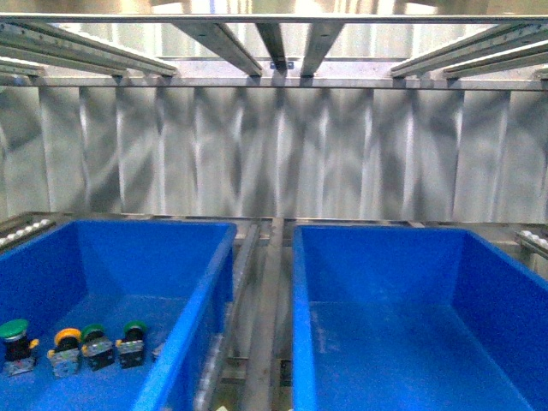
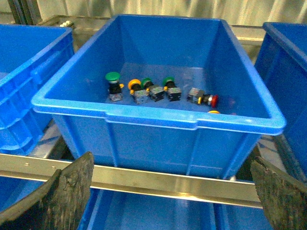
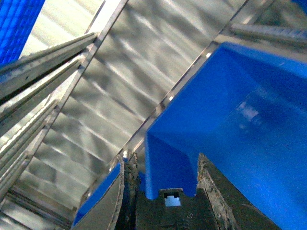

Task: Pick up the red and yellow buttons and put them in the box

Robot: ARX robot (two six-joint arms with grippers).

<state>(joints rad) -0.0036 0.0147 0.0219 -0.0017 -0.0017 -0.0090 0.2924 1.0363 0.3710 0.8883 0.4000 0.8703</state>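
Nearest the left wrist camera, the left hand (image 2: 170, 191) is hovering with its dark fingers (image 2: 57, 194) spread wide and nothing between them, just this side of a metal rail (image 2: 158, 181) running across in front of the left bin (image 2: 158, 117). Beyond that rail, the buttons are sitting in a loose row on the floor of this bin. The red button (image 2: 207, 99) is lying on its side at the row's end, its long axis running along the row and its red cap pointing away from the others. The yellow button (image 1: 66, 346) is tilting, its cap turned up and toward the far wall, between two green-capped buttons. Three green buttons (image 2: 113, 85) are standing or leaning in that same row. A sliver of another yellow cap (image 2: 214, 112) is peeking over the near rim, mostly hidden.

Beside it in the front view, across a metal channel (image 1: 267, 325), the box (image 1: 301, 334) is standing with nothing showing inside. The right hand (image 3: 165, 191) is hanging over a corner of the blue box, its fingers closed on a dark-bodied object. Farther back, a corrugated metal wall (image 1: 274, 154) is closing the rack.
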